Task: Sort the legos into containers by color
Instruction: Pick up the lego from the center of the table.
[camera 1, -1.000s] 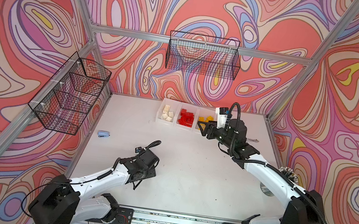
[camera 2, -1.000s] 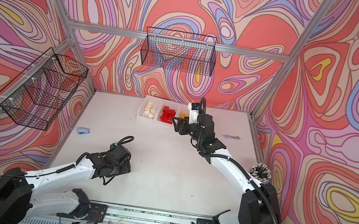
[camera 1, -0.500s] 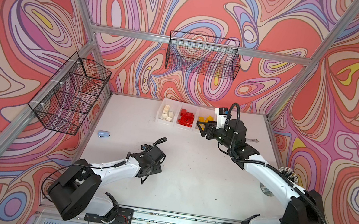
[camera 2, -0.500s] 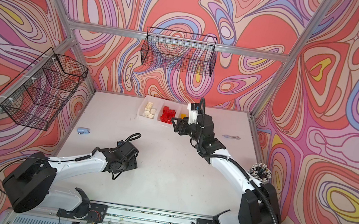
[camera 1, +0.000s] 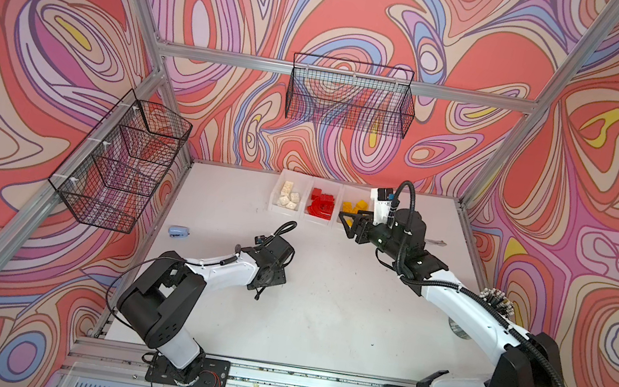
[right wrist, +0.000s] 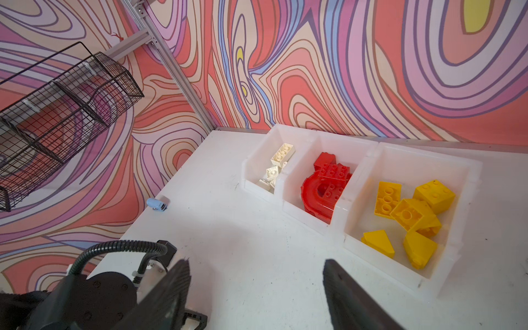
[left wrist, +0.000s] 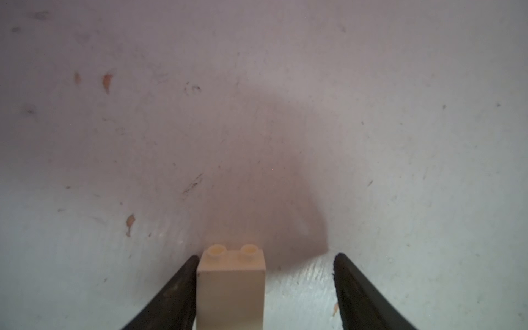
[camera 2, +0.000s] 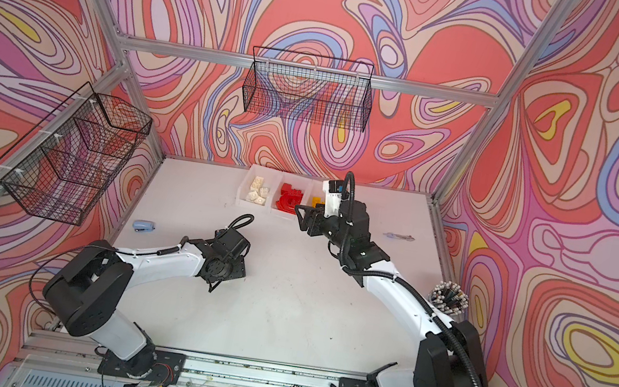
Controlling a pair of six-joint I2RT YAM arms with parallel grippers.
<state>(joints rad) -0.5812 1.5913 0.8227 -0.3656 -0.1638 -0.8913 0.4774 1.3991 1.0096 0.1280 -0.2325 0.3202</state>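
You're nearly finishing: containers holding sorted legos | only loose white brick sitting inside left gripper, jaws apart, unclamped | right gripper gaping, empty.

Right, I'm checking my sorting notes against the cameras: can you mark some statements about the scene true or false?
1. A white brick sits between the left pincer's fingers. True.
2. Both fingers press on it. False: one finger is against it; a gap separates the other.
3. The right pincer holds a yellow brick. False: it is open and empty.
4. The red arch lies in the middle bin. True.
5. The stapler is in a bin. False: the stapler lies on the table.
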